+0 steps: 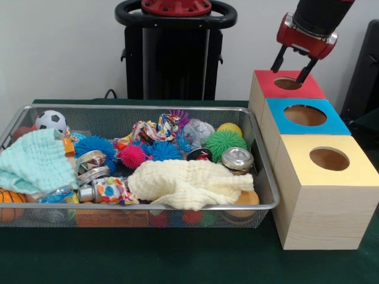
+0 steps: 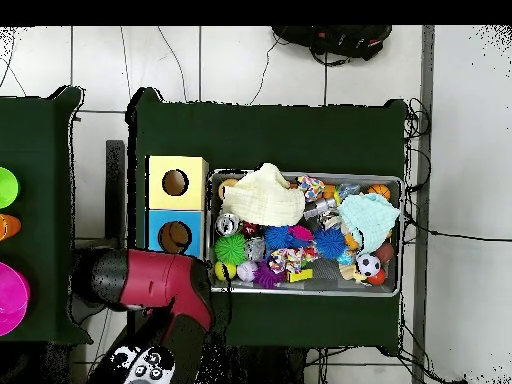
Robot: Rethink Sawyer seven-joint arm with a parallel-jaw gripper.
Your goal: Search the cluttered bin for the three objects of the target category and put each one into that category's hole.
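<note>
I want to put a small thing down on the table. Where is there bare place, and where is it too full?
Bare green table runs along the front of the wire bin and before the yellow box. The bin itself is crowded to the rim with cloths and balls. The three boxes stand tight against the bin's side, and the gripper hangs over the red box.

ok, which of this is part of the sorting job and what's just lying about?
Job: gripper, open above red box; blue box; yellow box; mesh bin with its clutter. Target category unclear.
Lying about: green disc, orange disc, magenta disc on side table.
</note>
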